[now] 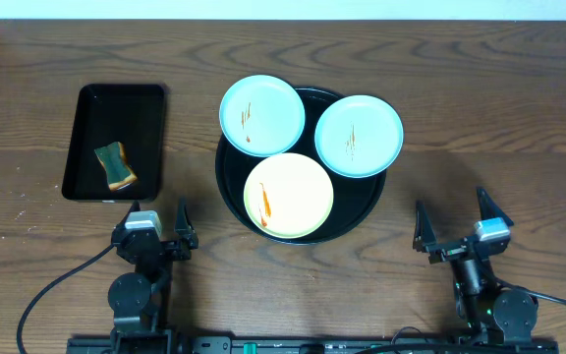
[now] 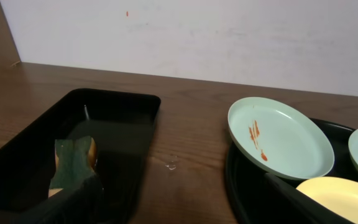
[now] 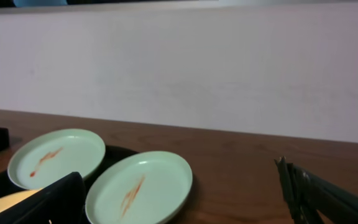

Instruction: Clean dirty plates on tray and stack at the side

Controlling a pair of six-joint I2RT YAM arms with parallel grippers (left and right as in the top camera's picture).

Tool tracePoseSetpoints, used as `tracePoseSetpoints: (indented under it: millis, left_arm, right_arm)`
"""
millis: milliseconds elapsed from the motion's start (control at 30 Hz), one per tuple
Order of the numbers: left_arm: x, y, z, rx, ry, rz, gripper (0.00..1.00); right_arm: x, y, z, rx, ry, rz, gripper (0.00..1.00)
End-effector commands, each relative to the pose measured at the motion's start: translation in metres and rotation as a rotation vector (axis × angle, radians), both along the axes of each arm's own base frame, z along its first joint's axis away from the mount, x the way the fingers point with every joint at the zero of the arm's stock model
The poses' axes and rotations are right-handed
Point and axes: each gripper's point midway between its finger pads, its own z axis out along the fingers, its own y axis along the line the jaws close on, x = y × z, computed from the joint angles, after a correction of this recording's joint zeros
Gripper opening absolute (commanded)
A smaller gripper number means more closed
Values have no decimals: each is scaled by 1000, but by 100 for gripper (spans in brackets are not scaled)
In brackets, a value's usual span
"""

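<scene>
Three plates lie on the round black tray [image 1: 362,197] at mid-table. Orange-brown sauce streaks mark all of them: a mint-blue plate [image 1: 261,113] at the back left, a second mint-blue plate [image 1: 359,136] at the back right, and a pale yellow plate [image 1: 288,195] in front. My left gripper [image 1: 157,214] stands open near the front edge, left of the tray, holding nothing. To the tray's right, my right gripper [image 1: 452,211] is also open and holds nothing. The left wrist view shows the back-left plate [image 2: 280,137]; the right wrist view shows the back-right plate [image 3: 138,186].
A rectangular black tray [image 1: 86,118] sits at the left with a yellow-green sponge [image 1: 115,165] inside, also seen in the left wrist view as the sponge [image 2: 73,163]. A pale wall runs behind the wooden table.
</scene>
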Motion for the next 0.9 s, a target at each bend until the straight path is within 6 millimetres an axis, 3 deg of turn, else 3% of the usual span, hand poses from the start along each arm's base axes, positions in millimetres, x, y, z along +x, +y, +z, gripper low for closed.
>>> tracePoseSetpoints:
  millis: [0, 633, 867]
  left_arm:
    - [-1, -3, -16, 10, 57, -16, 81]
    - [-1, -3, -15, 10, 56, -16, 81]
    - [-1, -3, -16, 10, 57, -16, 80]
  right_arm:
    - [-1, 4, 3, 24, -9, 26, 99]
    - [-5, 8, 20, 21, -78, 49, 99]
    - [-9, 8, 36, 22, -150, 50, 99]
